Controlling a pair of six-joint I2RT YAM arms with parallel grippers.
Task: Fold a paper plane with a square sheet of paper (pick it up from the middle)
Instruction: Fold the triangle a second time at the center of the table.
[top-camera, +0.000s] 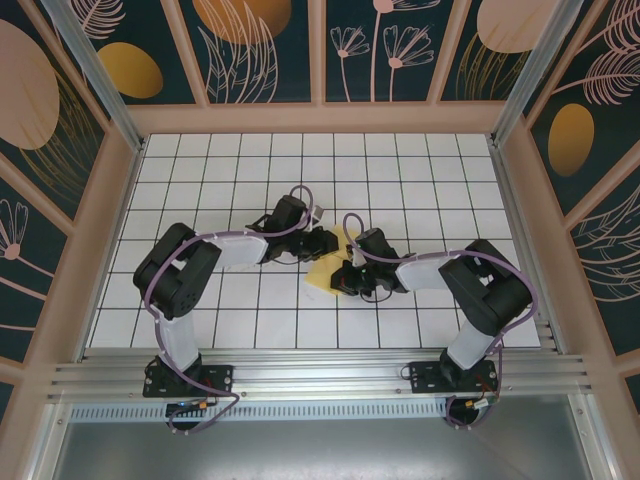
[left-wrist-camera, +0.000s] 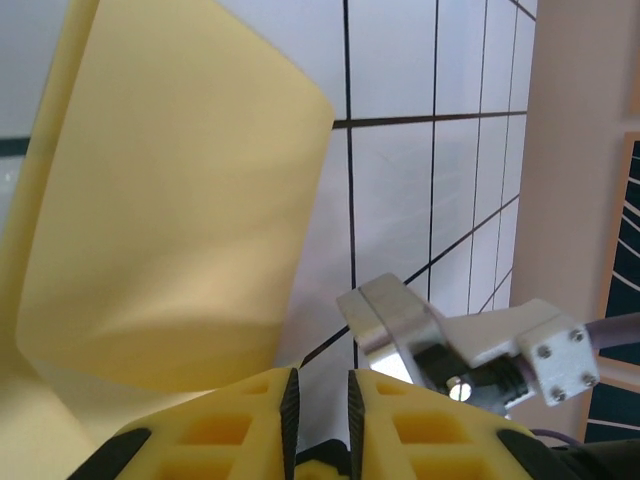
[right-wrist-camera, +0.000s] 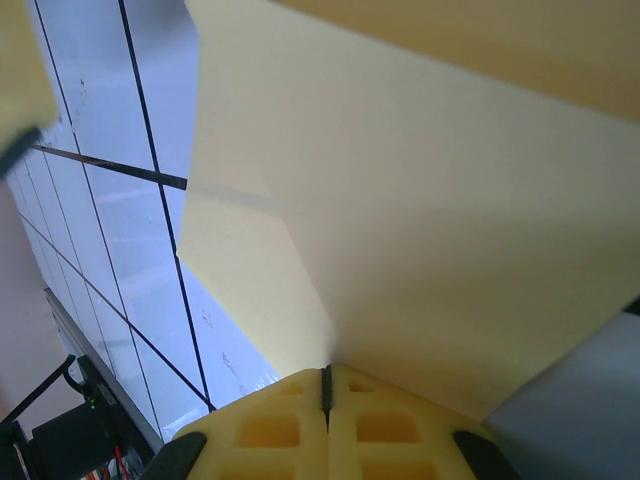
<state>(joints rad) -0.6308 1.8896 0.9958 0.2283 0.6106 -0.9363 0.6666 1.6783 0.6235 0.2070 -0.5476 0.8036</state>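
The square sheet of paper (top-camera: 322, 268) is plain yellow and is held up off the white grid table (top-camera: 220, 190) between the two arms. My right gripper (right-wrist-camera: 325, 370) is shut on it, and the sheet (right-wrist-camera: 450, 220) spreads out from the closed jaw line in two bent flaps. My left gripper (left-wrist-camera: 320, 378) stands just right of the sheet (left-wrist-camera: 170, 200), its black pads a narrow gap apart with nothing between them. From above, the left gripper (top-camera: 322, 240) is at the paper's far edge and the right gripper (top-camera: 350, 277) at its right edge. A paper plane is out of view.
A grey and white part of the right arm (left-wrist-camera: 450, 340) sits close to the right of my left fingers. Wooden frame walls (top-camera: 110, 230) ring the grid table, and an aluminium rail (top-camera: 320, 378) runs along the near edge by the arm bases.
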